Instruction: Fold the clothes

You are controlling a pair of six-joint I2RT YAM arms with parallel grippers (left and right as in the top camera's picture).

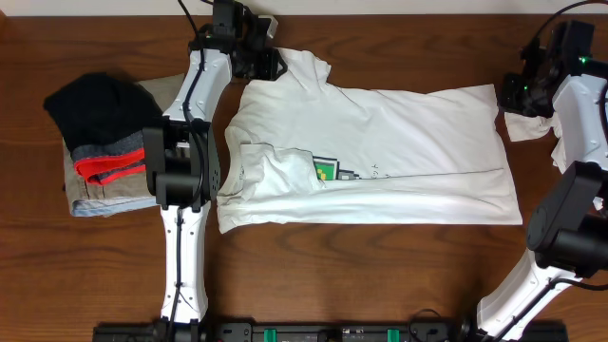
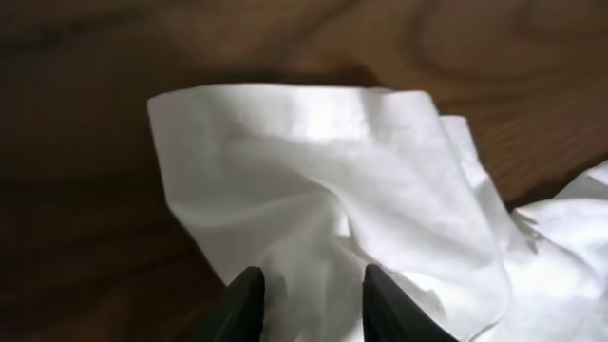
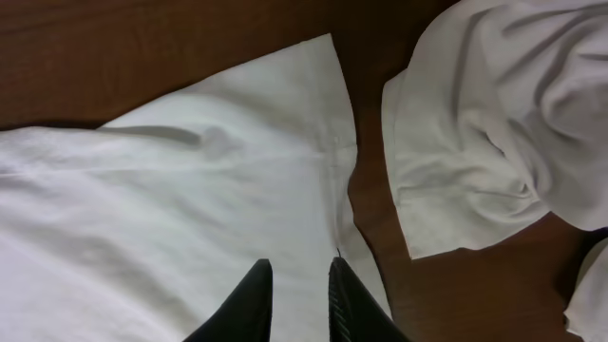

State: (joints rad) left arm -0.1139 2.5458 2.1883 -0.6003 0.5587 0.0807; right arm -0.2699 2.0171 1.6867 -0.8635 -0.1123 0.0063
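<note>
1. Way off to the left of the left fingers (image 2: 245,309), a pile of folded clothes (image 1: 100,142) is stacked on the table (image 1: 380,275). Black is on top, grey with red trim is under it, and khaki can be seen peeking out on the side nearest the arm.
2. The left fingers are set narrow. A sleeve (image 2: 313,171) of the white T-shirt (image 1: 399,152) lies under them, not yet pinched.
3. Between the two sets of fingers, the T-shirt is spread across the table. It's partly folded over itself, and the green-and-black print (image 1: 328,172) is just showing at the fold edge.
4. The right fingers (image 3: 249,309) are seen with only a narrow gap, right over the shirt near its hem corner (image 3: 328,57). No cloth is actually gripped.
5. Just to the right of the right fingers, a second white garment (image 3: 494,123) is lying crumpled. It's apart from the shirt's hem, with a strip of bare table between them.
</note>
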